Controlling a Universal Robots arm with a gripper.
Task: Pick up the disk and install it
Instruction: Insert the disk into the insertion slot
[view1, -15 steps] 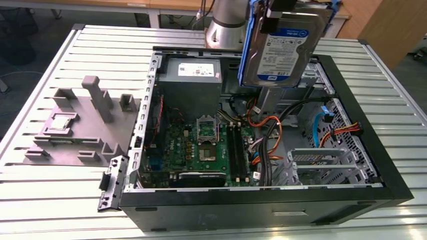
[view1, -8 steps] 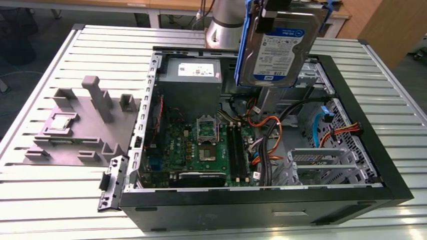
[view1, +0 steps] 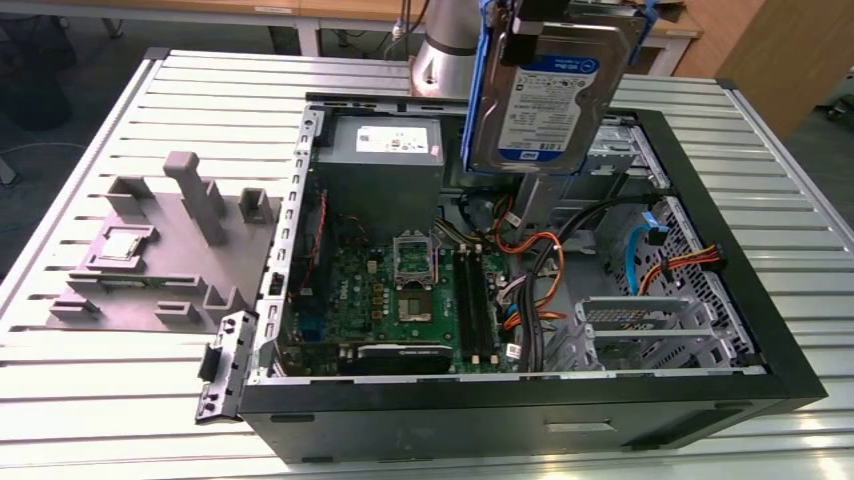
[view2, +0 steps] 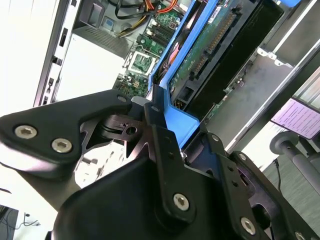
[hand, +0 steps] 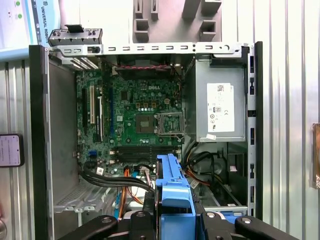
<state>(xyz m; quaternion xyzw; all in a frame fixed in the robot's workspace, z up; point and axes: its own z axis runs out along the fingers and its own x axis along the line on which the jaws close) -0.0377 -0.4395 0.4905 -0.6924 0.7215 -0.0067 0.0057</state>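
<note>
An open black computer case (view1: 534, 405) lies on its side on a slatted metal desk (view1: 107, 400), filling the desk's middle and reaching towards its edge on the exterior view's right. The disk (view1: 554, 95) hangs upright in the air above the back half of the case, label side facing the exterior view, clear of everything inside. The end effector (view2: 159, 111) is clamped shut on the disk's blue carrier frame, and its black fingers (view2: 165, 150) press against that frame. Below the disk sit a green motherboard (view1: 400, 290), a grey power-supply box (view1: 387, 150), and loose orange and black cables (view1: 541, 270). A grey plastic fixture (view1: 160, 250) rests near the desk's edge on the exterior view's left.
</note>
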